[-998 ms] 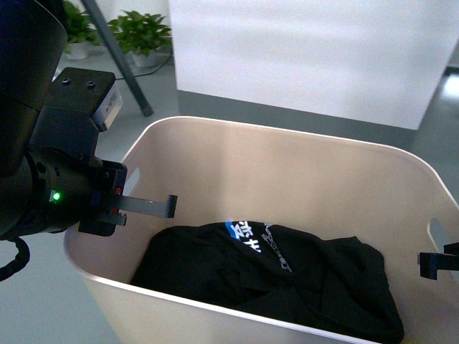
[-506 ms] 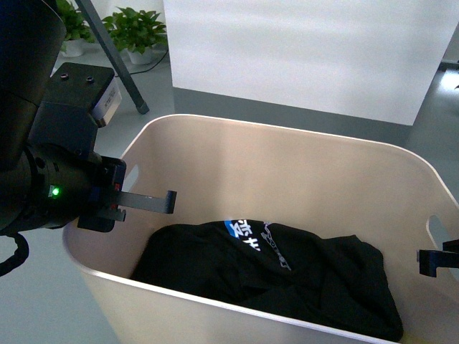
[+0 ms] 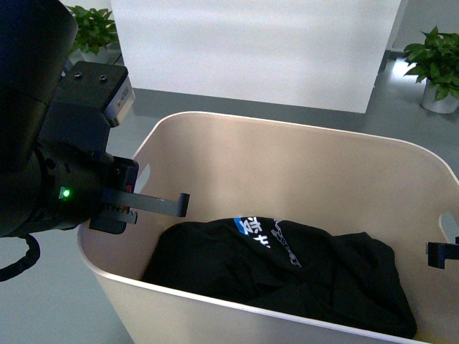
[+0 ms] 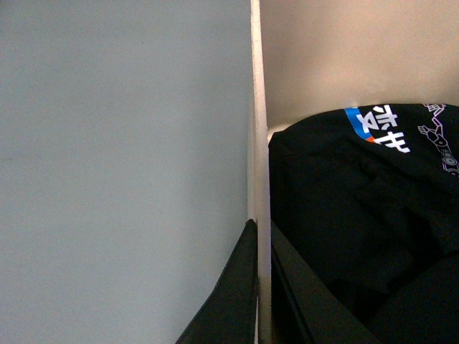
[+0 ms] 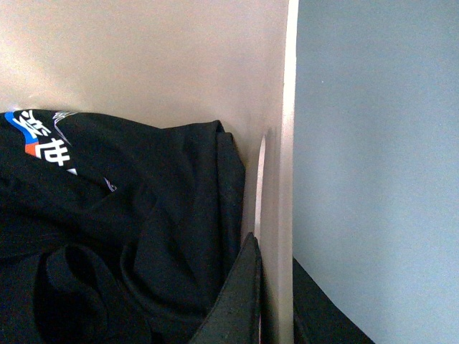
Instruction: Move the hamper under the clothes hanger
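Note:
The beige hamper (image 3: pixel 287 126) fills the front view, with a black garment (image 3: pixel 287 276) with a blue and white print lying inside. My left gripper (image 3: pixel 138 202) is shut on the hamper's left short wall, one finger (image 3: pixel 158 203) inside it. My right gripper (image 3: pixel 443 252) is shut on the right short wall at the picture's edge. In the left wrist view my jaws (image 4: pixel 259 287) pinch the thin wall (image 4: pixel 258 143). In the right wrist view my jaws (image 5: pixel 276 287) pinch the wall (image 5: pixel 285 143) beside the garment (image 5: pixel 107 236). The clothes hanger is out of view.
A white panel (image 3: pixel 251 50) stands behind the hamper on the grey floor (image 3: pixel 43 308). A potted plant (image 3: pixel 93 29) stands at the far left and another (image 3: pixel 434 61) at the far right.
The background has slid left: the slanted dark leg at top left has left the view and a plant has come in at the right. Both grippers still hold the hamper.

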Robot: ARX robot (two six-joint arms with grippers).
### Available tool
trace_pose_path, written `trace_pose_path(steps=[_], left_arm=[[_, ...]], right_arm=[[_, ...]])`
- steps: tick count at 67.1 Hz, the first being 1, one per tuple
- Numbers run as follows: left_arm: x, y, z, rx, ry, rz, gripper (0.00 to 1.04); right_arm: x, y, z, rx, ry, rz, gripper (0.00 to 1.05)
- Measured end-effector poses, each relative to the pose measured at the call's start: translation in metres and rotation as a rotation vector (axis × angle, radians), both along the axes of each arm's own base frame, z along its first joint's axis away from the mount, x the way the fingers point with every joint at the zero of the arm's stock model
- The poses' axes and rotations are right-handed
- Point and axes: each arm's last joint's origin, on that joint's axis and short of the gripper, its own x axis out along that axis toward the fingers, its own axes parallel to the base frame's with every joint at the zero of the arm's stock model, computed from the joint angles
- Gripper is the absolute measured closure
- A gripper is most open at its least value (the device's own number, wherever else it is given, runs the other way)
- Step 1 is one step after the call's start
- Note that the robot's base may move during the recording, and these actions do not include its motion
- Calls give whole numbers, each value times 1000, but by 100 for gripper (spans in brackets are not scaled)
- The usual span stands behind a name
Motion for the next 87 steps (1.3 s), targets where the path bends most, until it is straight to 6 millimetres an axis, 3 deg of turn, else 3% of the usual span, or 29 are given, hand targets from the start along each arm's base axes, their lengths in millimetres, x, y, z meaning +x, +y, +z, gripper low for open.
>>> trace_pose_path(steps=[87], left_arm=[[1,3,0,7,-4,20,101]], right_arm=[[0,3,0,17,3,31,102]])
